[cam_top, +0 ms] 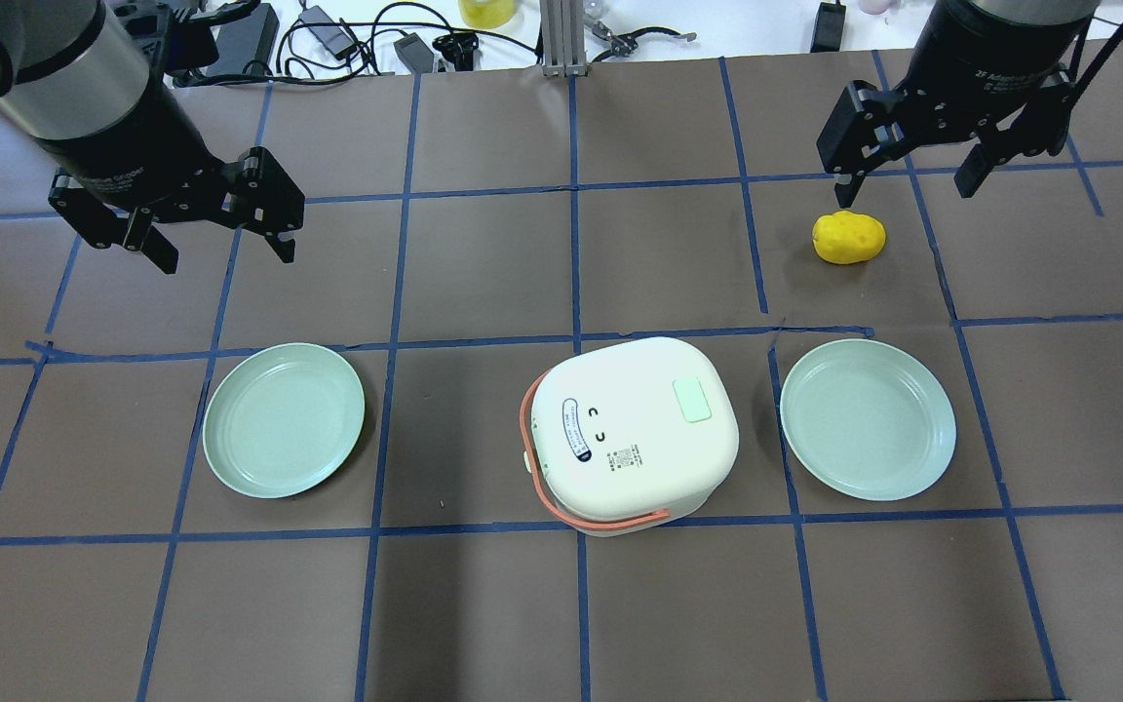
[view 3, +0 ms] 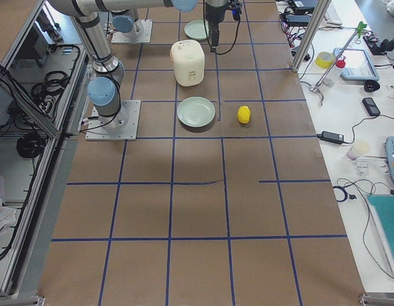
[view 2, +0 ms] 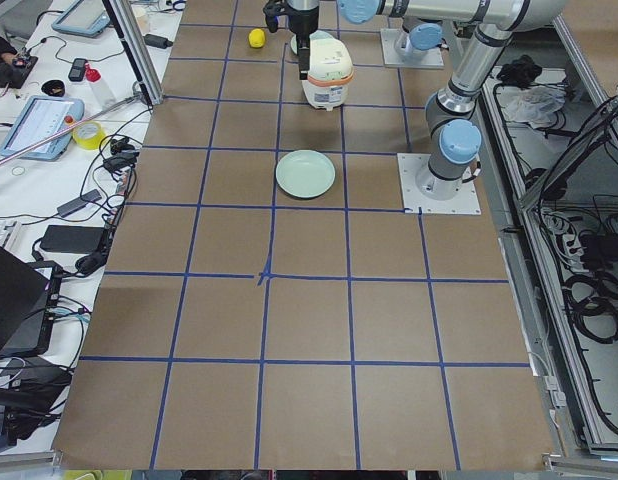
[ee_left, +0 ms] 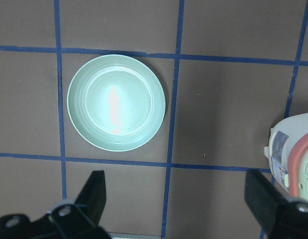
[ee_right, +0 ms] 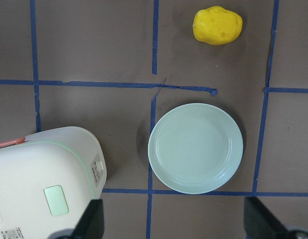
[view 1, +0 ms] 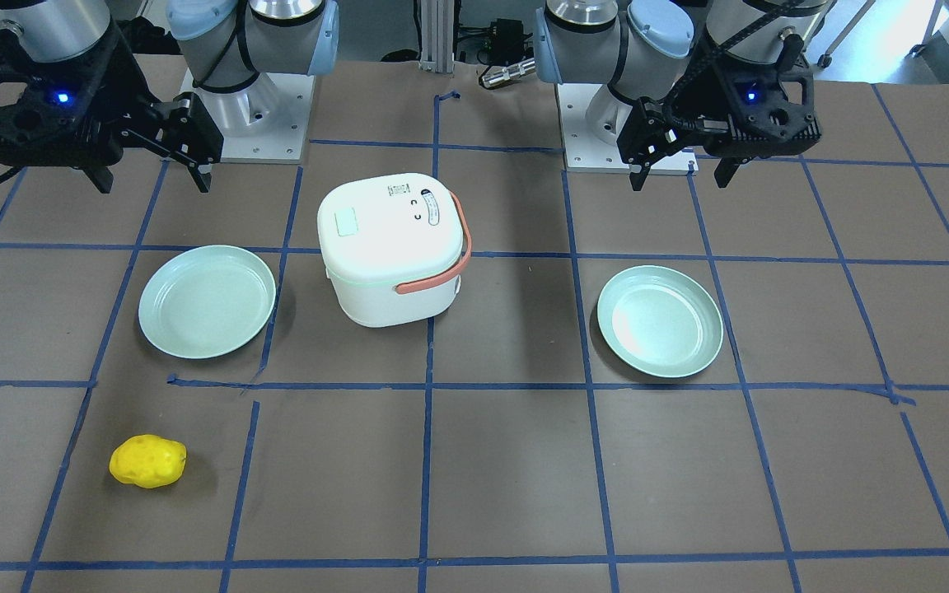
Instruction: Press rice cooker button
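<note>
Right gripper hangs with jaws wide, holding nothing; left gripper is the same. To press well, the right one should probably close to a single tip and come down squarely on the button. In the overhead view the button sits on the cooker lid, at seven o'clock from that gripper and well apart.

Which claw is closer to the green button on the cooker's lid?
Right. The right gripper hovers off the button's side of the cooker; the left gripper hangs beyond its opposite side.
</note>
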Controlling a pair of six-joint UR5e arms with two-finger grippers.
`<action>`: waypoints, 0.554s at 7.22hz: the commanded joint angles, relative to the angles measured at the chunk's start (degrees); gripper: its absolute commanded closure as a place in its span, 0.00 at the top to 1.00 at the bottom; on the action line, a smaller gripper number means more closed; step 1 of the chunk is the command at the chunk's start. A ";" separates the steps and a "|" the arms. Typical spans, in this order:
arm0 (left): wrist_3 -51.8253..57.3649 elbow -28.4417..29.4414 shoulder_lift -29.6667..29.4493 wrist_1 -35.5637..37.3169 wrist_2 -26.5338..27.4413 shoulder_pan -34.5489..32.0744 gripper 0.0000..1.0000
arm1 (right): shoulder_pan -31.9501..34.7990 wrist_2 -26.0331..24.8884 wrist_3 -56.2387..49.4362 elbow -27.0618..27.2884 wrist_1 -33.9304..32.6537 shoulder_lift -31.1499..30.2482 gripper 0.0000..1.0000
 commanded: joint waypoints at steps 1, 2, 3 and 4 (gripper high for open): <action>0.00 0.00 0.00 0.00 0.00 0.00 1.00 | 0.03 -0.24 -0.09 0.05 -0.01 0.06 1.00; 0.00 0.00 0.00 0.00 0.00 0.00 1.00 | -0.06 -0.33 -0.26 -0.12 -0.01 0.06 1.00; 0.00 0.00 0.00 0.00 0.00 0.00 1.00 | -0.06 -0.33 -0.44 -0.12 -0.10 0.06 1.00; 0.00 0.00 0.00 0.00 0.00 0.00 1.00 | -0.06 -0.16 -0.53 -0.12 -0.10 -0.03 1.00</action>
